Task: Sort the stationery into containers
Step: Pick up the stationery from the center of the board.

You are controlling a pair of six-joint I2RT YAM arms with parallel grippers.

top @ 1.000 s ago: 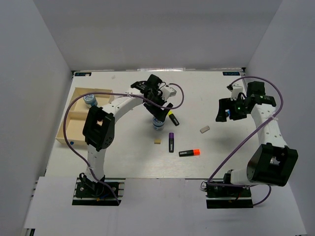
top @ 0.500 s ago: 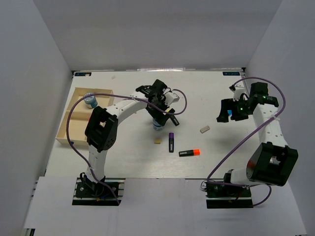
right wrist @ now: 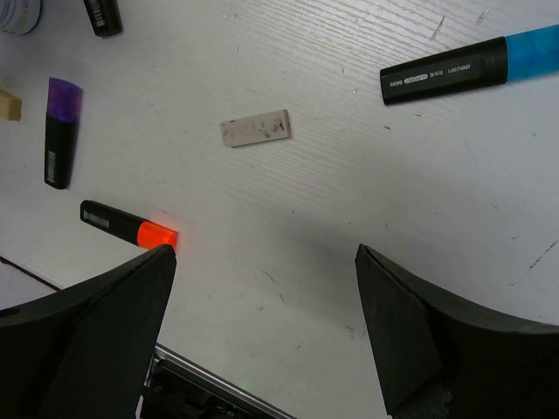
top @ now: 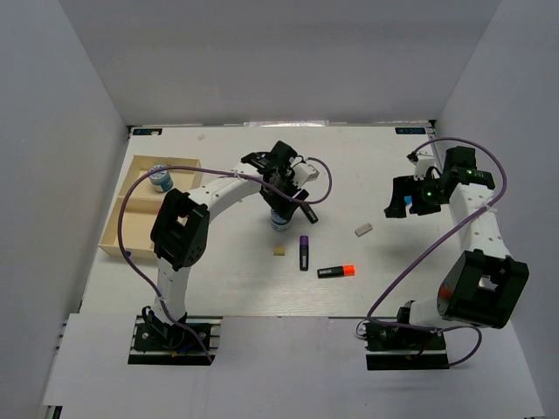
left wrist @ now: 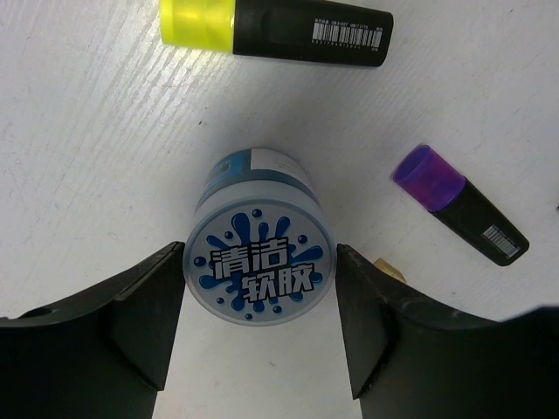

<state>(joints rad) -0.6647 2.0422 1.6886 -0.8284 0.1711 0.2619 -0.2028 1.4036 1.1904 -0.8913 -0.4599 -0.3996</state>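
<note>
Near the middle of the top view, the left claw reaches down at a slant over a small round jar. Its two black fingers press on both sides of the jar and clasp it. The jar is a short tub shape with a flat, smooth lid, white with blue splash marks and writing. It stands upright on the white table, which has fine wood-grain lines.

Just above the jar in the left wrist view lies the yellow highlighter, a stubby black body with a see-through cap. To the right lies the purple highlighter, tilted. A tiny tan eraser peeks out beside the right finger.

On the right side of the top view, the right claw hangs above the table with its fingers spread wide, holding nothing. Its camera shows a flat, dirty grey eraser, the orange highlighter and the blue highlighter.

At the left edge sits the light-wood tray, with a second jar in its top part.
</note>
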